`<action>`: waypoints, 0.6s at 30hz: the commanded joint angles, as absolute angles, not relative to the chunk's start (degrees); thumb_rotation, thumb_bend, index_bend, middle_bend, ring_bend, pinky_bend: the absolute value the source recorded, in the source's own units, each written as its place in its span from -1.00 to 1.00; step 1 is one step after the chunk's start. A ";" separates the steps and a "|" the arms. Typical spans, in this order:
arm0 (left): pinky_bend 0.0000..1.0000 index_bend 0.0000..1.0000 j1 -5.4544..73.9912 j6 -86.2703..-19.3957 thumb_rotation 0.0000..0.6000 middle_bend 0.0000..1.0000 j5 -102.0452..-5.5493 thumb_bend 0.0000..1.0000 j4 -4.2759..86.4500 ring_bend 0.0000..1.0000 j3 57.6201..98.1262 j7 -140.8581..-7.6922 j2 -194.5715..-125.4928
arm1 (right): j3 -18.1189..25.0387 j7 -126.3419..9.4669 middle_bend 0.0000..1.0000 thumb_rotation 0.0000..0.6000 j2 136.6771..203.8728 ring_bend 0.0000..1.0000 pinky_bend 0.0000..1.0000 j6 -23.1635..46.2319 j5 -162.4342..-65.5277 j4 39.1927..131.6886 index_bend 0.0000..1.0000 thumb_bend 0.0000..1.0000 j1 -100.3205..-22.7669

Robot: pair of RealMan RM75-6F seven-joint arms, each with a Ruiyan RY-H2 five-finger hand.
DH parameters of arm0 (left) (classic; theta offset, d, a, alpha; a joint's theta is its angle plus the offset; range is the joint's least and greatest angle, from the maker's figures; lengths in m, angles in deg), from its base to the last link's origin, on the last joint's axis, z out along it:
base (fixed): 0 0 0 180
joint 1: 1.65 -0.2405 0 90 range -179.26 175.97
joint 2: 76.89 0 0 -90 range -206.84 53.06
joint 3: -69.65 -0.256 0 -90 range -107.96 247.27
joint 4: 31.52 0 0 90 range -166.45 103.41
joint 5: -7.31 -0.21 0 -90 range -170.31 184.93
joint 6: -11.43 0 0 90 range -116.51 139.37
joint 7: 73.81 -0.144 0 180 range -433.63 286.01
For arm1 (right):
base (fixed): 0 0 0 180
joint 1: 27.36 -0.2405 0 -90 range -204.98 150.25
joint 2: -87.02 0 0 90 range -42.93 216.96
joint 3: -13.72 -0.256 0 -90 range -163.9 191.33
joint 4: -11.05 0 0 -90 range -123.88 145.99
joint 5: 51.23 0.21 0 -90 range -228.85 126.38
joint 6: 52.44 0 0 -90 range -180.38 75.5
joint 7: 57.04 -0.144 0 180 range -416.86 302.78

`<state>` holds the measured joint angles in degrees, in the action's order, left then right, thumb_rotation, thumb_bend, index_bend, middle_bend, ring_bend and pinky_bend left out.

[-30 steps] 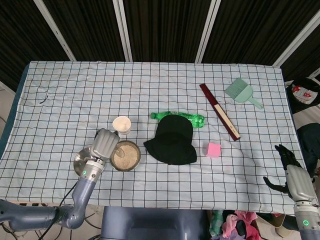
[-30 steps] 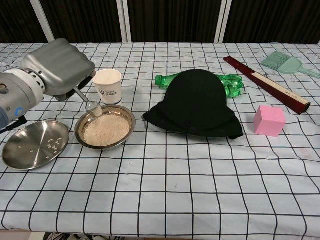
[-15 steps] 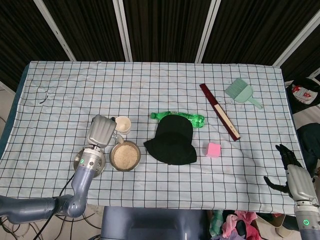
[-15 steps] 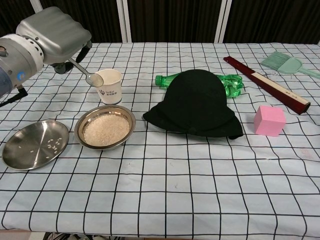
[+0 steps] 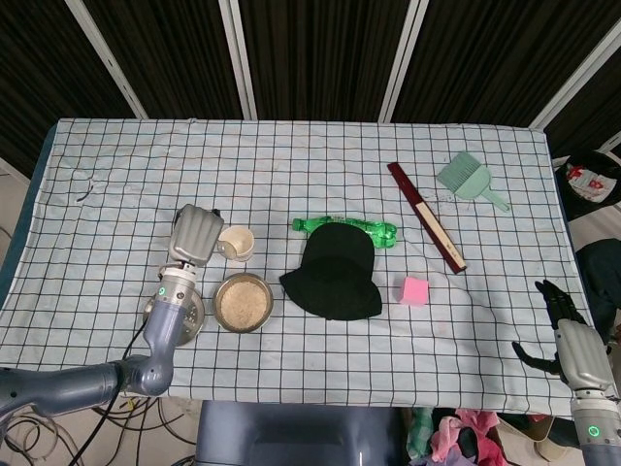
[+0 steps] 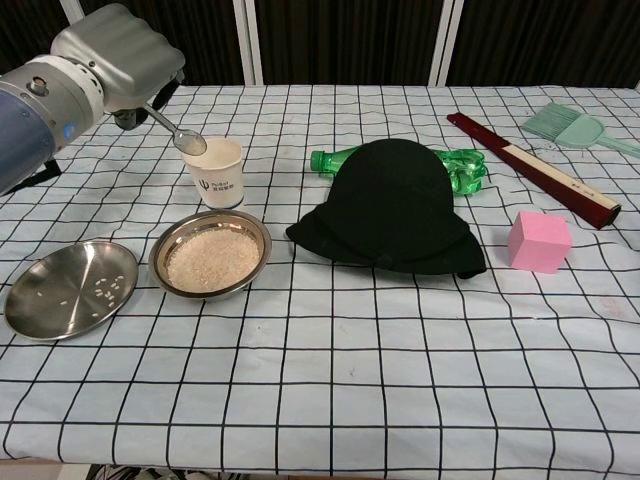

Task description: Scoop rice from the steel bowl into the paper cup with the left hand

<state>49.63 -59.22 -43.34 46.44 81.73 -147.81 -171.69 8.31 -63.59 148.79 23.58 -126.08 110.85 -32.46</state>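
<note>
Left hand (image 6: 110, 55) closed around spoon (image 6: 178, 132) handle; spoon slants down to the right, its bowl at the rim of the upright paper cup (image 6: 216, 172). Steel bowl (image 6: 211, 254), just in front of cup, holds rice. Flat steel plate (image 6: 70, 288) carries stray grains. Right hand (image 5: 565, 335) over table edge, fingers apart, empty.

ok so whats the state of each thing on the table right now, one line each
left hand: holds the spoon, raised
spoon: bowl at the cup's rim, carrying rice
paper cup: upright, open
steel bowl: upright, holds rice
steel plate: flat, a few grains on it
green bottle: lying on its side, partly behind the hat
black hat: crown up
right hand: over the table edge, fingers apart, holding nothing
</note>
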 commanded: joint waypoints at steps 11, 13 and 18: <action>1.00 0.55 53.11 -55.34 1.00 1.00 -41.37 0.03 37.13 1.00 82.91 -146.76 -176.20 | 8.16 -63.43 -1.00 1.00 148.75 -1.00 -0.65 23.46 -125.62 111.06 -1.00 -0.59 -32.48; 1.00 0.55 53.55 -55.02 1.00 1.00 -41.33 0.03 35.98 1.00 82.92 -146.76 -176.81 | 8.09 -63.54 -1.00 1.00 148.70 -1.00 -0.65 23.41 -125.46 111.08 -1.00 -0.59 -32.48; 1.00 0.55 54.54 -54.31 1.00 1.00 -41.20 0.03 33.43 1.00 82.89 -146.95 -178.15 | 8.06 -63.79 -1.00 1.00 148.56 -1.00 -0.65 23.28 -125.37 111.20 -1.00 -0.59 -32.48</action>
<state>54.26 -54.53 -41.21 33.84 82.90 -146.95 -177.81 8.07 -63.79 148.56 23.28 -125.38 111.20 -32.48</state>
